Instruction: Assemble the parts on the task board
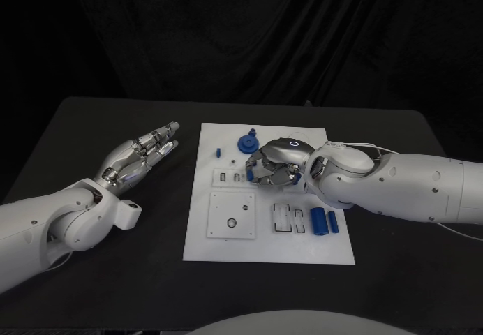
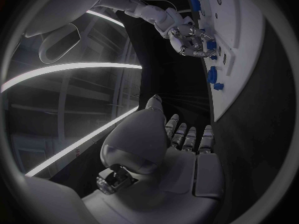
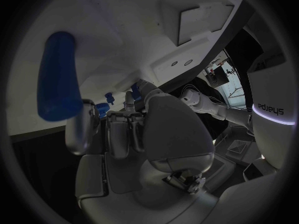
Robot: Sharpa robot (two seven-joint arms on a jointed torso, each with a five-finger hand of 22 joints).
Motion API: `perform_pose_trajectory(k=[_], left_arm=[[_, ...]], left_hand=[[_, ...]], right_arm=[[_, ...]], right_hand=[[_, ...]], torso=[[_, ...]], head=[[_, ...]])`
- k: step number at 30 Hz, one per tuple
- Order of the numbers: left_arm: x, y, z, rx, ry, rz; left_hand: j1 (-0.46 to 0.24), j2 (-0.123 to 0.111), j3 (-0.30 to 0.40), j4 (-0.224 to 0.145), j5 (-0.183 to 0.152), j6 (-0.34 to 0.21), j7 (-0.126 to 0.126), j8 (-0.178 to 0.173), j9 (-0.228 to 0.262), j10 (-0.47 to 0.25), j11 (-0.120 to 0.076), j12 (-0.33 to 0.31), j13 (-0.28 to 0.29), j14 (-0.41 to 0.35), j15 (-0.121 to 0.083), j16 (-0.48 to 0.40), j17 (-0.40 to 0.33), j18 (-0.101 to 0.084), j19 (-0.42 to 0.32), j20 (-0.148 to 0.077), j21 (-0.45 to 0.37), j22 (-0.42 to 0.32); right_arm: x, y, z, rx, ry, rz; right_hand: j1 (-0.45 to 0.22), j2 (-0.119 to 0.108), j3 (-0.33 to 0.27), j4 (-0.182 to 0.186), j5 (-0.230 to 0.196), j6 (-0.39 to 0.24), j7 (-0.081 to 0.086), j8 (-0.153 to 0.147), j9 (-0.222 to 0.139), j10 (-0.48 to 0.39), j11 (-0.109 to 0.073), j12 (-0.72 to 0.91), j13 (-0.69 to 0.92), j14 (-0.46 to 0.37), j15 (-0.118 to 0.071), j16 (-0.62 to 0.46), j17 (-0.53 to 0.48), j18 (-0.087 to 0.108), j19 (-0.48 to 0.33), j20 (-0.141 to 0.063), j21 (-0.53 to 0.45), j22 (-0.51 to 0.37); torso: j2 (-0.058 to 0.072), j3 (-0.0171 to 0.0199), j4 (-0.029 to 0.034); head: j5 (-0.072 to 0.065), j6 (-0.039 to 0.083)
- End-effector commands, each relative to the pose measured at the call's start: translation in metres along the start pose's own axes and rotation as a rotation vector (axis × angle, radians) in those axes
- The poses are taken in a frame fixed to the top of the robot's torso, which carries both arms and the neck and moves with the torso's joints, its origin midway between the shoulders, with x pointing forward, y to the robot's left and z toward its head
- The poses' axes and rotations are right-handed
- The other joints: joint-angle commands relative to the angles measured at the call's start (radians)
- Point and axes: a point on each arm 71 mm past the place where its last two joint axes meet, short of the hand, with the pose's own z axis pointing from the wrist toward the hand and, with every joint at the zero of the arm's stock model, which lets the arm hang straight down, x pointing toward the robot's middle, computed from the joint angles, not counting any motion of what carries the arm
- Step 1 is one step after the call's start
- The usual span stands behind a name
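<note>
- Now right hand sits curled over task board; grip can't be told.
- Left hand open, off board's side.
- Blue cylinders lie near right wrist.
- Risk: forearm sweep knocks them away.

The right hand covers the middle of the task board, hiding whatever lies beneath its curled fingers; whether it holds a part cannot be told. At 10 to 11 o'clock of that hand, a round blue part is partly masked. In the right wrist view, a blue cylinder looms blurred. The left arm is cut off at the 8 o'clock edge.
</note>
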Motion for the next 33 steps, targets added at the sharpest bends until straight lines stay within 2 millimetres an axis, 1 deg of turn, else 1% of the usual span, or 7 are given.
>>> perform_pose_trajectory(k=[1,13,22,24,30,31,33], left_arm=[[0.0015,-0.0098,0.0002,0.135,0.013,-0.009],[0.0005,-0.0093,0.0,0.131,0.012,-0.008],[0.0001,-0.0091,0.0,0.129,0.012,-0.008],[-0.0001,-0.009,-0.0001,0.129,0.011,-0.007],[-0.0009,-0.0089,-0.0005,0.128,0.009,-0.005],[-0.0011,-0.0089,-0.0006,0.128,0.008,-0.005],[-0.0016,-0.009,-0.001,0.127,0.006,-0.003]], left_hand=[[0.009,0.004,0.006,0.002,0.006,-0.008,-0.001,0.0,-0.002,0.0,0.006,-0.006,-0.002,0.0,0.006,-0.007,-0.001,0.019,0.001,0.006,0.004,0.001],[0.011,0.004,0.007,0.002,0.007,-0.009,-0.001,0.0,-0.002,0.0,0.006,-0.006,-0.002,0.0,0.006,-0.007,-0.001,0.019,0.001,0.007,0.004,0.002],[0.011,0.004,0.007,0.002,0.007,-0.009,-0.001,0.0,-0.002,0.0,0.006,-0.006,-0.002,0.0,0.006,-0.007,-0.001,0.019,0.001,0.007,0.004,0.002],[0.011,0.004,0.007,0.002,0.007,-0.009,-0.001,0.0,-0.002,0.0,0.006,-0.006,-0.002,0.0,0.006,-0.007,-0.001,0.019,0.001,0.007,0.004,0.002],[0.012,0.003,0.007,0.002,0.008,-0.009,0.001,0.0,-0.002,-0.001,0.005,-0.007,-0.002,0.0,0.006,-0.007,-0.001,0.019,0.001,0.008,0.004,0.001],[0.012,0.003,0.007,0.002,0.008,-0.009,0.001,0.0,-0.002,-0.001,0.005,-0.007,-0.002,0.0,0.006,-0.007,-0.001,0.019,0.001,0.008,0.004,0.001],[0.012,0.003,0.007,0.002,0.008,-0.008,0.001,0.0,-0.002,-0.001,0.005,-0.007,-0.002,0.0,0.006,-0.007,-0.001,0.019,0.001,0.008,0.004,0.002]], right_arm=[[0.0035,-0.0016,-0.0008,0.014,0.014,-0.011],[0.0053,-0.0025,-0.0007,0.016,0.04,-0.013],[0.0055,-0.0026,-0.0006,0.012,0.044,-0.014],[0.0054,-0.0026,-0.0006,0.011,0.042,-0.014],[0.0036,-0.0031,-0.0025,0.011,0.021,-0.013],[0.0028,-0.0032,-0.0033,0.01,0.013,-0.014],[0.0007,-0.0031,-0.0053,0.006,-0.01,-0.019]], right_hand=[[-0.007,-0.004,-0.002,-0.007,0.003,-0.01,0.005,-0.013,-0.006,0.104,0.008,0.003,0.263,0.106,0.009,0.003,0.263,-0.008,-0.007,0.004,-0.008,0.191],[-0.038,-0.019,-0.007,-0.008,0.003,-0.057,0.011,-0.066,-0.031,0.104,0.015,0.003,0.263,0.106,0.016,0.003,0.263,0.001,-0.029,0.012,-0.048,0.18],[-0.069,-0.034,-0.021,0.007,0.002,-0.1,0.014,-0.101,-0.047,0.104,0.018,0.003,0.263,0.106,0.019,0.003,0.263,0.003,-0.035,0.016,-0.061,0.177],[-0.078,-0.04,-0.027,0.014,0.002,-0.134,0.014,-0.117,-0.061,0.104,0.019,0.003,0.263,0.106,0.02,0.003,0.263,0.004,-0.038,0.017,-0.066,0.175],[-0.09,-0.055,-0.041,0.036,0.003,-0.24,0.012,-0.119,-0.118,0.104,0.018,0.003,0.263,0.106,0.02,0.003,0.263,0.006,-0.043,0.018,-0.08,0.172],[-0.089,-0.064,-0.045,0.047,0.005,-0.283,0.011,-0.119,-0.141,0.104,0.017,0.003,0.263,0.105,0.019,0.001,0.262,0.008,-0.046,0.017,-0.087,0.171],[-0.087,-0.073,-0.048,0.062,0.005,-0.3,0.011,-0.119,-0.159,0.104,0.017,0.003,0.263,0.104,0.019,-0.003,0.261,0.009,-0.049,0.017,-0.093,0.169]], torso=[[0.0,0.0,0.0001],[0.0,0.0,0.0],[0.0,0.0004,-0.0001],[0.0,0.0003,-0.0003],[0.0,0.0001,-0.0008],[0.0,0.0002,-0.0008],[0.0,0.0002,-0.0009]], head=[[0.0,-0.002],[-0.001,-0.004],[-0.002,-0.006],[-0.002,-0.006],[0.0,-0.006],[0.001,-0.006],[0.004,-0.005]])
